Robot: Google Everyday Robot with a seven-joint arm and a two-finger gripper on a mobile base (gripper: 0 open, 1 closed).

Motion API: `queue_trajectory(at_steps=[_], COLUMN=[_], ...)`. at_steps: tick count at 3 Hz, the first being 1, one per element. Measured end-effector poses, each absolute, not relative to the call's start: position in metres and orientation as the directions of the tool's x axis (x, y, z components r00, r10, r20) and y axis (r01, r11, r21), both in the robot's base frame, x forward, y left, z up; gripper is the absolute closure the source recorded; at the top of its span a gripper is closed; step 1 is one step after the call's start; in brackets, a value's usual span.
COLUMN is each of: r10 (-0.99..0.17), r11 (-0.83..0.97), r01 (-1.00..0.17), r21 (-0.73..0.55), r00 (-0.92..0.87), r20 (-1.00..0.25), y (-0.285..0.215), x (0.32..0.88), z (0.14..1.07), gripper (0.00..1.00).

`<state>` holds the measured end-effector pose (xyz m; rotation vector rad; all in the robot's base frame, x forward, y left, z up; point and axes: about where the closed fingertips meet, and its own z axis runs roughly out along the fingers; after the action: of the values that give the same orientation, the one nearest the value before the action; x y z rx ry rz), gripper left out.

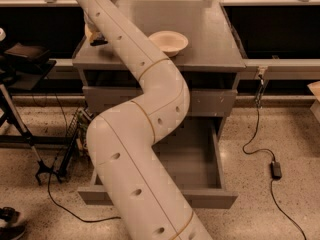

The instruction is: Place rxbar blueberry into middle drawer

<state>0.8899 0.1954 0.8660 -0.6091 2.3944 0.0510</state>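
**Robot arm reaching over grey cabinet while middle drawer is standing open**

The cream arm (pixel 150 99) is curving up past the pale bowl (pixel 168 42) on the grey worktop (pixel 210 29). Its claw (pixel 93 34) is hovering at the worktop's edge, well to the left of the bowl and largely hidden behind the arm. It is closed; whether it is gripping cannot be told. The rxbar blueberry (pixel 99 42) is showing as a small dark sliver just beneath the claw, left of the bowl. Below the bowl, the middle drawer (pixel 200 154) is standing pulled out, the arm crossing its left part. A black power adapter (pixel 276 170) is lying on the floor, lower right of the bowl.
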Motion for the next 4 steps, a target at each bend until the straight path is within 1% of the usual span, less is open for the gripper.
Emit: queue_trajectory(at_steps=[1, 3, 4], r10=[-0.387, -0.306, -0.268], r11=[0.899, 0.917, 0.917], r01=[-0.427, -0.398, -0.399], r21=[-0.097, -0.014, 0.025], r00=[-0.67, -0.682, -0.661], r20=[-0.634, -0.664, -0.701], y=[0.197, 0.205, 0.225], x=[0.891, 0.893, 0.9], z=[0.876, 0.882, 0.884], gripper=[1.0, 1.0, 1.0])
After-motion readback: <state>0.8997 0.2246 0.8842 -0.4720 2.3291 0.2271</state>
